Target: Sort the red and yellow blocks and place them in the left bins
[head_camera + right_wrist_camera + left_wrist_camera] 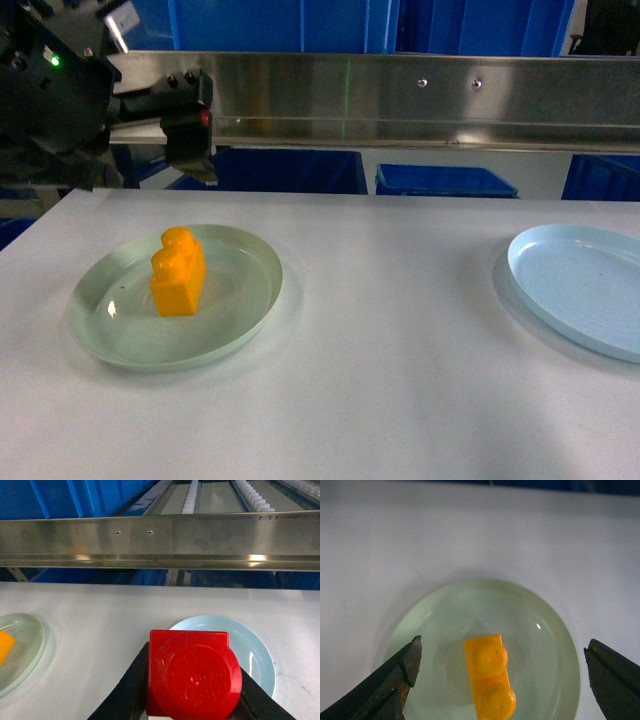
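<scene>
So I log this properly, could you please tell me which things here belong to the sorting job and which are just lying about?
Job: yellow block, red block held in the right gripper, blue bins, open left gripper.
Lying about: green plate, pale blue plate, steel rail.

My left fingers (395, 680) are still well above the yellow block (489, 674) (clear gaps at 3 and 9); white table lies at 12.

Dim, bluish overhead light; soft shadows ring both plates. Glare streaks on the steel rail (160, 540). Soft focus throughout, red block (192, 675) blurred close-up.
</scene>
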`<state>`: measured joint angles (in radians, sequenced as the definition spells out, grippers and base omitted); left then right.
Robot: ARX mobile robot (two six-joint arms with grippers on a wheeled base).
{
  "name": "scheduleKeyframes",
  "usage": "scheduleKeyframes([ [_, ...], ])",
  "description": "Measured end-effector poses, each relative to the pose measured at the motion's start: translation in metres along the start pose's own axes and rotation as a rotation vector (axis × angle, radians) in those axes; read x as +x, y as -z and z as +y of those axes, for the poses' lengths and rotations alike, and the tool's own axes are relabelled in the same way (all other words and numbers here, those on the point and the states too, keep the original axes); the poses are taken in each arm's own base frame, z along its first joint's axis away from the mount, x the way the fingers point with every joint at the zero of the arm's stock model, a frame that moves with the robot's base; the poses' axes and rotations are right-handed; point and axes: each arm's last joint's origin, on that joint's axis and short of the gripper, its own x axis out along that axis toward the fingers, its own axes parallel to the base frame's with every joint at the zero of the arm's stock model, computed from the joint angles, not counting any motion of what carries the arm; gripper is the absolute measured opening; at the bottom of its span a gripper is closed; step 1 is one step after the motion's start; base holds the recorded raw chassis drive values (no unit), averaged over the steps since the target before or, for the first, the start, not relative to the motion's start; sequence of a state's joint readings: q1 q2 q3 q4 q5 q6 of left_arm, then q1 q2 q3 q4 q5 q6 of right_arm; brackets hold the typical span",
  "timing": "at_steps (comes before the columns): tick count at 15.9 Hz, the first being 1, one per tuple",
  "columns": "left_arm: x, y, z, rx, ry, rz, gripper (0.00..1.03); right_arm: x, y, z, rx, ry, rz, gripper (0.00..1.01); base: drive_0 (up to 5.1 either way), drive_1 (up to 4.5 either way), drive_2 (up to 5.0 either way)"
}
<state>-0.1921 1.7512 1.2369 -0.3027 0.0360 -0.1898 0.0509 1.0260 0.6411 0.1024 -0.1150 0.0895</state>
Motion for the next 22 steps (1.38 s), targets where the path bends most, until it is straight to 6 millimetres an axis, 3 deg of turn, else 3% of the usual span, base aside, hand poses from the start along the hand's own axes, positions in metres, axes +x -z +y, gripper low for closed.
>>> scheduleKeyframes([
  [2, 0.012, 0.012, -0.003, -0.042, -0.026, 0.103, 0.98, 0.0, 0.0, 0.0, 0.0, 0.0, 0.0, 0.28, 0.0, 0.0, 0.0],
  [7, 0.021, 0.018, -0.015, -0.051, -0.06, 0.129, 0.98, 0.0, 0.0, 0.0, 0.0, -0.001, 0.0, 0.28, 0.0, 0.0, 0.0],
  [20, 0.057, 0.034, -0.004, 0.004, -0.155, 0.178, 0.98, 0.0, 0.0, 0.0, 0.0, -0.001, 0.0, 0.28, 0.0, 0.0, 0.0],
  [21, 0.065, 0.04, 0.0, 0.005, -0.175, 0.203, 0.76, 0.0, 0.0, 0.0, 0.0, -0.001, 0.0, 0.28, 0.0, 0.0, 0.0],
  [22, 0.066, 0.042, 0.002, 0.006, -0.184, 0.202, 0.66, 0.0, 0.0, 0.0, 0.0, -0.001, 0.0, 0.28, 0.0, 0.0, 0.0],
])
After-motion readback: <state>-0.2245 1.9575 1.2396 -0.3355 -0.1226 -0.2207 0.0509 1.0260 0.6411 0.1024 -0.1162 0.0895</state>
